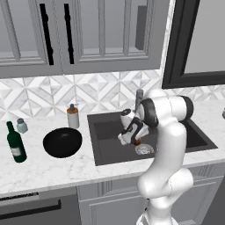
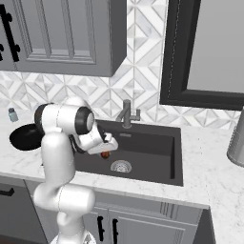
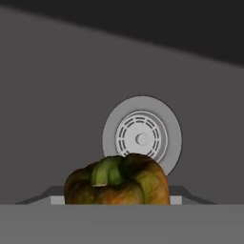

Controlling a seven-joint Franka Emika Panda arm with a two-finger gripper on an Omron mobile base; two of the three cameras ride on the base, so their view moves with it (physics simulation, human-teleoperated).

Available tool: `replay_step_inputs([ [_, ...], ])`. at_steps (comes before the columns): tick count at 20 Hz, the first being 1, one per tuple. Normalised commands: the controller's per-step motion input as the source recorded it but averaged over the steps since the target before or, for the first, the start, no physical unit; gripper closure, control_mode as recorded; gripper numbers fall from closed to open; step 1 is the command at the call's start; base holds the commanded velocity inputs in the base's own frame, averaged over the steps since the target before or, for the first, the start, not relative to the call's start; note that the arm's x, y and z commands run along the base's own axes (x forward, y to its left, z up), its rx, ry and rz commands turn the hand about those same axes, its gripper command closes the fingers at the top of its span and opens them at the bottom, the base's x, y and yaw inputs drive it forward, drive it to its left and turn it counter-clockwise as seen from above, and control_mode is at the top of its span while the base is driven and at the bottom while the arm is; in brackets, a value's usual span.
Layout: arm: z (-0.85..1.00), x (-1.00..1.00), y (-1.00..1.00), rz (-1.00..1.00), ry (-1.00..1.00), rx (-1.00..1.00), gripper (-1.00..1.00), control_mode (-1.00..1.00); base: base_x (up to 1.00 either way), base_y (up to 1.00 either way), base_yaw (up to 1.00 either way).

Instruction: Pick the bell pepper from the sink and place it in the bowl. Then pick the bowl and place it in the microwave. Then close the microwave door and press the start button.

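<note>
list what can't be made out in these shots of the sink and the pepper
- Gripper fingertips: hidden by the hand in both base views and by the bell pepper in the hand view, so contact is unclear.
- Bell pepper's underside: hidden at the bottom of the hand view.
- Bowl: partly behind the arm in the right base view.
- Sink: middle blocked by the arm in the left base view.

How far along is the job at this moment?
Early. Nothing looks finished yet: the bowl sits empty on the counter left of the sink. In hand: the gripper is down in the basin with the bell pepper between its fingers, near the drain. Left: pepper into the bowl, bowl into the microwave, door closed, start pressed.
</note>
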Motion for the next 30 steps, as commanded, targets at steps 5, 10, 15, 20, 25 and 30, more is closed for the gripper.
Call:
replay_step_inputs([
  [5, 1.0, -0.04, 0.24, -0.13, 0.0, 0.0, 1.0, -1.0, 0.0, 0.0, 0.0],
  [10, 0.96, -0.38, 0.42, -0.15, -0.03, 0.0, 1.0, -1.0, 0.0, 0.0, 0.0],
  [15, 0.53, -0.8, 0.63, -0.17, -0.14, 0.04, 1.0, -1.0, 0.0, 0.0, 0.0],
  [20, 0.35, -0.74, 0.65, -0.06, -0.25, 0.09, 1.0, -1.0, 0.0, 0.0, 0.0],
  [25, 0.61, -0.31, 0.58, 0.0, -0.17, 0.1, 1.0, -1.0, 0.0, 0.0, 0.0],
  [30, 1.0, 0.0, 0.52, 0.0, -0.01, 0.16, 1.0, -1.0, 0.0, 0.0, 0.0],
])
